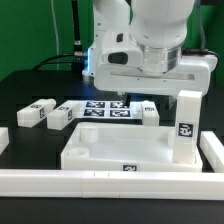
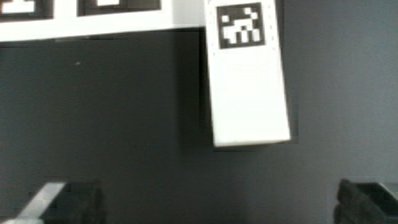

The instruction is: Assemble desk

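The white rimmed tabletop [image 1: 95, 160] lies near the front of the table. One white leg block [image 1: 187, 125] stands upright at its corner on the exterior view's right. Two loose legs [image 1: 38, 113] [image 1: 62, 117] lie at the left. A third loose leg [image 1: 148, 112] lies flat behind the tabletop, and in the wrist view it is a long white block [image 2: 249, 80] with a tag at one end. My gripper [image 1: 133, 97] [image 2: 217, 205] hovers over the dark table just short of that leg's untagged end. It is open, with nothing between the fingertips [image 2: 63, 205].
The marker board [image 1: 105, 108] [image 2: 89, 15] lies behind the tabletop, beside the third leg's tagged end. Long white border rails run along the front [image 1: 110, 182] and the right side [image 1: 212, 150]. Cables hang at the back left.
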You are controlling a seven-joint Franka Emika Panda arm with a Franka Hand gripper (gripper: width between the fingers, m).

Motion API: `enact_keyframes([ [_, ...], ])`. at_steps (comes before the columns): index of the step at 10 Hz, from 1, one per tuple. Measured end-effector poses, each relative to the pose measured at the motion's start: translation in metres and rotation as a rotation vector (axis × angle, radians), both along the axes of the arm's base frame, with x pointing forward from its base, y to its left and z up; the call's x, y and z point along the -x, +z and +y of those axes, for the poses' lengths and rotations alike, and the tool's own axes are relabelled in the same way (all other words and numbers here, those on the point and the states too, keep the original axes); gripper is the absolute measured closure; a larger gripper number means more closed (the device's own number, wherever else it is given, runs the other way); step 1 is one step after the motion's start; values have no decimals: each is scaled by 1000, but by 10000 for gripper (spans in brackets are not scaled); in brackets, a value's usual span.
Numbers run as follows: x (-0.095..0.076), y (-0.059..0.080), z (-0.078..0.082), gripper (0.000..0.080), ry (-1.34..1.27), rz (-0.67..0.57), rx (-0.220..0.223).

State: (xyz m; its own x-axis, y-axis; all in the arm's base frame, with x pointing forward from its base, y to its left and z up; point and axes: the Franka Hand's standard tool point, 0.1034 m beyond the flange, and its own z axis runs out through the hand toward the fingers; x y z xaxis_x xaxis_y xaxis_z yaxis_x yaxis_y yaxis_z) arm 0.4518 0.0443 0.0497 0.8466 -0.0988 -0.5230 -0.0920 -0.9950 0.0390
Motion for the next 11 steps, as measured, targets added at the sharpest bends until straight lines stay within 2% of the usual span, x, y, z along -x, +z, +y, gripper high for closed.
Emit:
enact_keyframes([
  [3,9,-5,2,150,9,142,-1],
  [4,17,-3,-1,150,4,227,0],
  [5,17,-5,-5,150,-5,298,2],
  [6,13,-9,-8,150,-13,302,6],
  [11,16,-11,-4,150,-37,305,-5],
])
